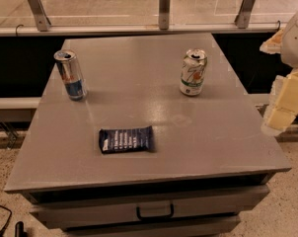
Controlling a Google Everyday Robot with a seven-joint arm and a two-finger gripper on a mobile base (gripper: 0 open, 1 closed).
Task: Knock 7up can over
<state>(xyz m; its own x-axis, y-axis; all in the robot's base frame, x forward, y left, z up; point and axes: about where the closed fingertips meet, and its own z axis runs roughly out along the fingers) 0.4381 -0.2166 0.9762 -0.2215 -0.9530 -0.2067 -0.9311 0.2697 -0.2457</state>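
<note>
The 7up can (193,72) stands upright on the grey table (139,107), toward the back right. It is white with a green band, a green-red "7" logo and an opened silver top. My gripper (283,107) is a pale yellow-white shape at the right edge of the view, beyond the table's right side. It is to the right of the can and a little nearer the front, well apart from it.
A slim blue-and-silver can (70,75) stands upright at the back left. A dark blue snack bar wrapper (126,139) lies flat near the front centre. A drawer with a black handle (155,212) is under the tabletop. A glass railing (164,6) runs behind.
</note>
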